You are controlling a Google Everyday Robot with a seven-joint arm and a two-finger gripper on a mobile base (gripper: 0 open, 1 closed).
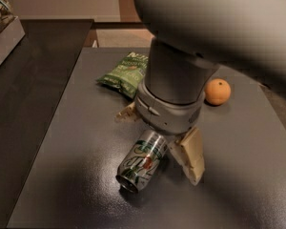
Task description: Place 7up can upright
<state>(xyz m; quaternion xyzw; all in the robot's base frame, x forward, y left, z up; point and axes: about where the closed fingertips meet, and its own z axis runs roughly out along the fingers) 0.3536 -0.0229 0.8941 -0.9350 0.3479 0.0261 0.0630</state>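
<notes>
The 7up can (pixel 142 161) lies on its side on the dark grey table (pixel 62 147), its shiny top end pointing to the front left. My gripper (pixel 158 147) hangs right over the can's far end and is open. One cream finger (pixel 126 113) shows to the can's back left, the other finger (pixel 190 159) to its right. The can lies between them, not gripped. The wide grey arm hides the table behind the can.
A green chip bag (pixel 126 70) lies at the back of the table, partly behind the arm. An orange (pixel 217 91) sits at the back right. A darker counter (pixel 33 75) adjoins on the left, with a white box (pixel 5 32) on it.
</notes>
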